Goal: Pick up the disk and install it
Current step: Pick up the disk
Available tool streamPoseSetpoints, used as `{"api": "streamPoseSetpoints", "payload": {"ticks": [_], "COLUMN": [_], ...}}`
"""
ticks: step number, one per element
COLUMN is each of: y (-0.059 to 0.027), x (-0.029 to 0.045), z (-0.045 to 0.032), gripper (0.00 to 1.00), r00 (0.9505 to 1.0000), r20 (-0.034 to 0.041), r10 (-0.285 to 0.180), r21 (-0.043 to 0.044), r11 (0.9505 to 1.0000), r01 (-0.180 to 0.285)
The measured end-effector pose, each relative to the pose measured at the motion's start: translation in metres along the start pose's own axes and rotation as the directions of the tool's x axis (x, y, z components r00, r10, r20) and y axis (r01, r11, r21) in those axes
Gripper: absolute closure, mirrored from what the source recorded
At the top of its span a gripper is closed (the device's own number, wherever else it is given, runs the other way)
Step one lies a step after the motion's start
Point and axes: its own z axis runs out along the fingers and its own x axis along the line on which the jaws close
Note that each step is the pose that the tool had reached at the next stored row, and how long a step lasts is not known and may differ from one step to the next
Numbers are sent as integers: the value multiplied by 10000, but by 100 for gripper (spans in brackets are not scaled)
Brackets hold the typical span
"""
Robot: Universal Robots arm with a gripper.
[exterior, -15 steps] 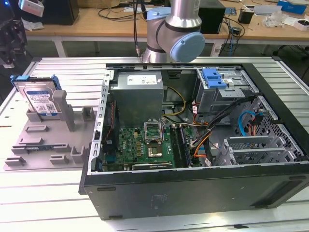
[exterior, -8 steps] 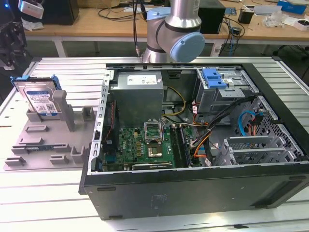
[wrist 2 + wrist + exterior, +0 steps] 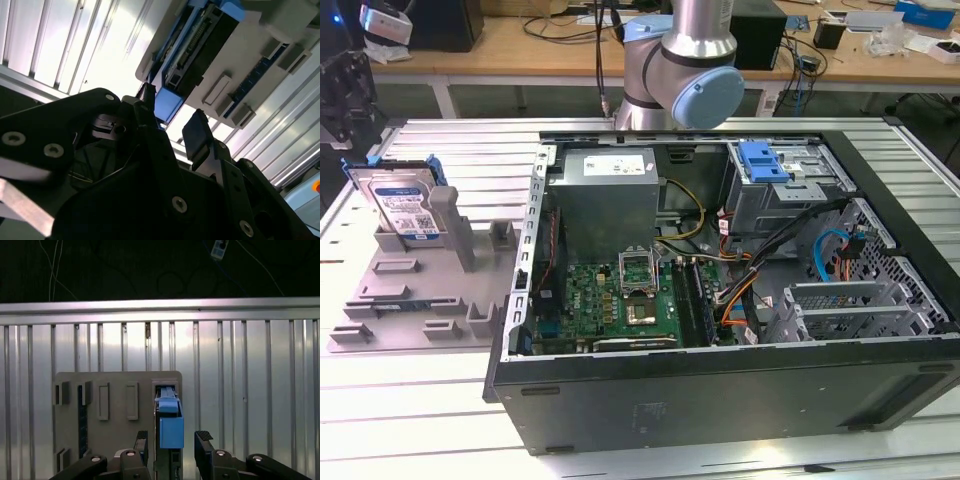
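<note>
disk: stands on edge in a slot of the grey tray, at the exterior view's left, well apart from the drive bays of the computer case.
label: white-and-blue sticker with barcode patches on the disk's broad face; the print is too small to tell.
carrier frame: blue plastic round the disk's edges; in both wrist views its blue end tab points toward the camera.
gripper: jaws spread, holding nothing; the two black fingers sit either side of the blue tab, a gap showing on each side, no contact visible.
disk underside: dark, with a connector row along one end, seen in the second wrist view.
tray edges: a tall grey post stands just beside the disk's face; low blocks and slots cover the rest of the tray.
table: ribbed aluminium slats, bare beside the tray and beyond it up to the edge rail.
case side: tray lies just beside the case's open wall.
blue latch: on a grey cage inside the case.
arm: rises behind the case.
</note>
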Motion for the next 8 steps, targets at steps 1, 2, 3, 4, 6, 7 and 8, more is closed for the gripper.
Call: {"api": "streamPoseSetpoints", "payload": {"ticks": [1, 2, 3, 4, 6, 7, 8], "y": [0, 0, 0, 0, 0, 0, 0], "x": [0, 0, 0, -1, -1, -1, -1], "z": [8, 14, 21, 26, 43, 48, 52], "gripper": [50, 50, 50, 50, 50, 50, 50], "r00": [10000, 10000, 10000, 10000, 9999, 9999, 9999], "r20": [0, 0, -1, -1, -3, -2, -3], "r10": [-19, -33, -51, -63, -112, -125, -139], "r21": [0, 0, 1, 1, 2, 2, 2], "r11": [10000, 10000, 10000, 10000, 9999, 9999, 9999], "r01": [19, 33, 51, 63, 112, 125, 139]}}
